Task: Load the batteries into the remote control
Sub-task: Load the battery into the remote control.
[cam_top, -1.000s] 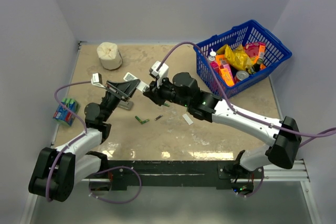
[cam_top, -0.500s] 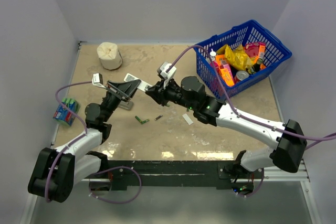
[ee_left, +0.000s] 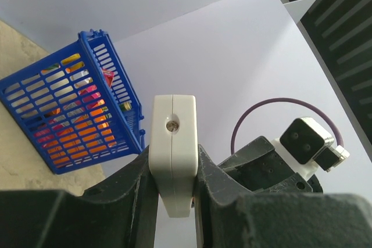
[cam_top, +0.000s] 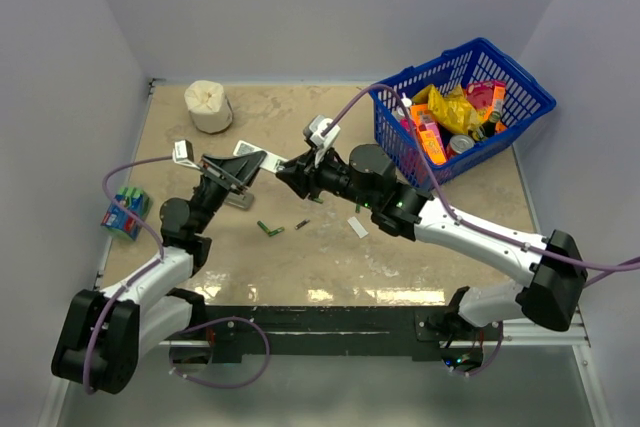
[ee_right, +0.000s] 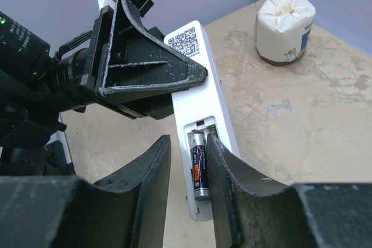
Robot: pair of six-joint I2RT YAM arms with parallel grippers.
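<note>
The right gripper point(ee_right: 189, 143), jaws parted, straddles a dark battery point(ee_right: 199, 173) seated in the open compartment of the remote control point(ee_right: 204, 100). The left gripper point(ee_left: 173, 181) clamps the remote above the table point(cam_top: 330, 257), where loose batteries point(cam_top: 270, 230) lie.

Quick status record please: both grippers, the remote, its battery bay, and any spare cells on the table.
left gripper: shut on the slim white plastic remote control
right gripper: open, fingers either side of the bay
battery bay: cover off; one dark cylindrical battery lying in it
loose batteries: a few small cells on the tan tabletop, nearer the grippers than the arm bases
</note>
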